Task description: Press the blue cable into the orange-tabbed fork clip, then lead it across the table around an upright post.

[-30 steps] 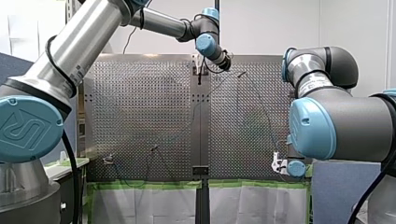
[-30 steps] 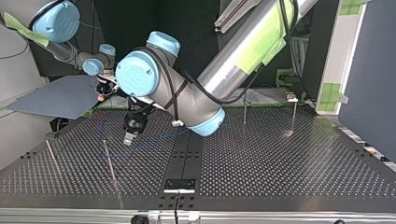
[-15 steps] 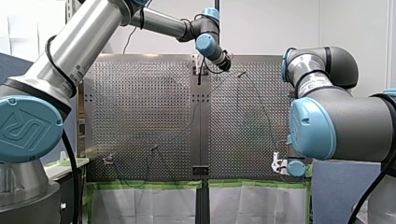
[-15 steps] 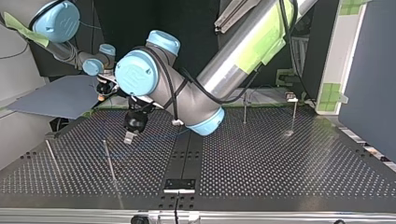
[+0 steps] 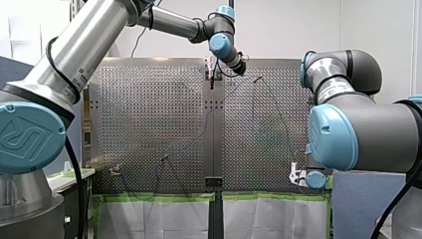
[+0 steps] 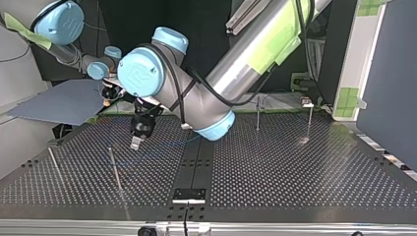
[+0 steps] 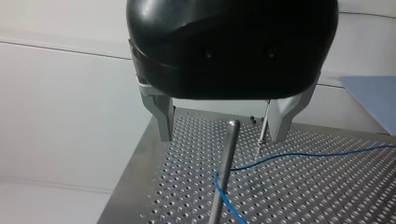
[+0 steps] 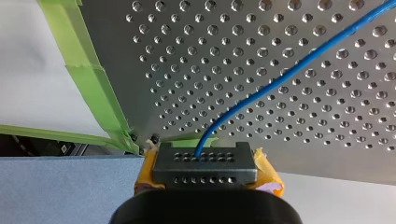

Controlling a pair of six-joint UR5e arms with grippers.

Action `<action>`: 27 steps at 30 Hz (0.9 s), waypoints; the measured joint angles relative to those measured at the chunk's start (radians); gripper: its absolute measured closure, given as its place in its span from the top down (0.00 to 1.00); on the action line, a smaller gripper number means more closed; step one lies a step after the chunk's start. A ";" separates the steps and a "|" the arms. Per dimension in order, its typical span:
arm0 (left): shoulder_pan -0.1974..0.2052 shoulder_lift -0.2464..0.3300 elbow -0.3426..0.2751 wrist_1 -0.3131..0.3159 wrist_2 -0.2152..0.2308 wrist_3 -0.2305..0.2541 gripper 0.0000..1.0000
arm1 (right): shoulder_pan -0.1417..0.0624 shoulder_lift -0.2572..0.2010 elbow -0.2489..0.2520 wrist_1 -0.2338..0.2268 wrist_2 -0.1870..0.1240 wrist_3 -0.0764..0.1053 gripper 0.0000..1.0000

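The blue cable [image 8: 280, 79] runs over the perforated table [image 8: 327, 140] into my right gripper [image 8: 204, 163], whose yellow-padded fingers are shut on it at the table's taped corner. My left gripper [image 7: 222, 138] hangs open above the far end of the table, its metal fingers [image 7: 163, 116] wide apart with nothing between them. Just ahead of it stands an upright post [image 7: 225, 172], where the blue cable [image 7: 303, 154] bends. In the top view my left gripper [image 6: 135, 144] hovers near a post [image 6: 116, 172]. A small clip [image 5: 115, 171] sits near the front view's lower left.
More upright posts stand at the top view's left [image 6: 54, 164] and at its far right [image 6: 257, 113], [image 6: 310, 120]. Green tape [image 8: 88, 79] lines the table's edge by my right gripper. A black strip [image 6: 194, 162] runs down the middle of the table.
My left arm's wrist has lifted slightly and shifted a little toward the top view's left, the gripper with it. My right arm and the cable stay put.
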 joint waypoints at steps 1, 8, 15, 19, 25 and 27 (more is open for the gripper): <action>-0.002 0.000 -0.003 0.000 -0.008 0.000 0.99 | 0.000 0.000 0.000 0.000 0.000 0.000 0.00; -0.011 0.039 -0.063 0.029 -0.043 0.006 0.99 | 0.001 0.000 0.000 0.002 0.000 -0.005 0.00; -0.005 0.108 -0.134 0.097 -0.055 -0.019 0.99 | 0.002 0.000 0.000 0.005 0.002 -0.008 0.00; -0.001 0.150 -0.175 0.138 -0.064 -0.053 0.99 | 0.001 0.000 0.000 0.005 0.002 -0.009 0.00; 0.005 0.214 -0.240 0.203 -0.065 -0.116 0.99 | 0.000 -0.001 0.000 0.005 0.002 -0.009 0.00; 0.007 0.235 -0.261 0.224 -0.062 -0.137 0.99 | -0.001 -0.001 0.000 0.005 0.002 -0.009 0.00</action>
